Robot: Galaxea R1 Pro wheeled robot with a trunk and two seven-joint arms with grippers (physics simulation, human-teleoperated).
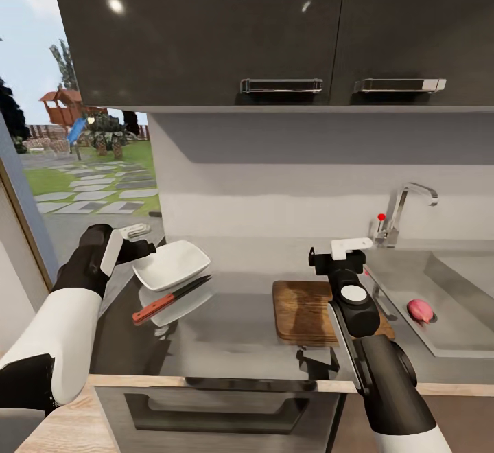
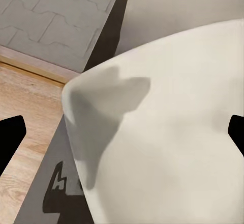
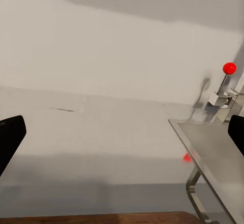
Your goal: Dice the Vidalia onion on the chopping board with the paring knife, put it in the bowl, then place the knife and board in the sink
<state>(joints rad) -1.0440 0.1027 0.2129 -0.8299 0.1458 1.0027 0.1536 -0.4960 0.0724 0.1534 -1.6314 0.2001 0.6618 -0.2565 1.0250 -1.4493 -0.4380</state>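
The pinkish-red Vidalia onion [image 1: 420, 310] lies in the steel sink [image 1: 466, 343] at the right, near the tap [image 1: 405, 209] with its red knob [image 3: 229, 68]. The brown chopping board [image 1: 302, 312] rests on the grey countertop [image 1: 240, 322] just left of the sink. My right gripper [image 1: 336, 259] [image 3: 122, 137] hovers open over the board's far edge [image 3: 101, 218], pointing at the wall. The white bowl [image 1: 171, 264] [image 2: 168, 132] sits at the left. The red-handled paring knife [image 1: 171, 298] lies in front of it. My left gripper [image 1: 140, 247] [image 2: 122, 132] is open at the bowl's left rim.
Dark wall cabinets [image 1: 274, 27] hang overhead. An oven front [image 1: 213, 405] sits below the counter's front edge. A glass opening onto a garden [image 1: 89, 165] stands at the left, and the counter ends there. The sink's rim [image 3: 213, 152] borders the board's right side.
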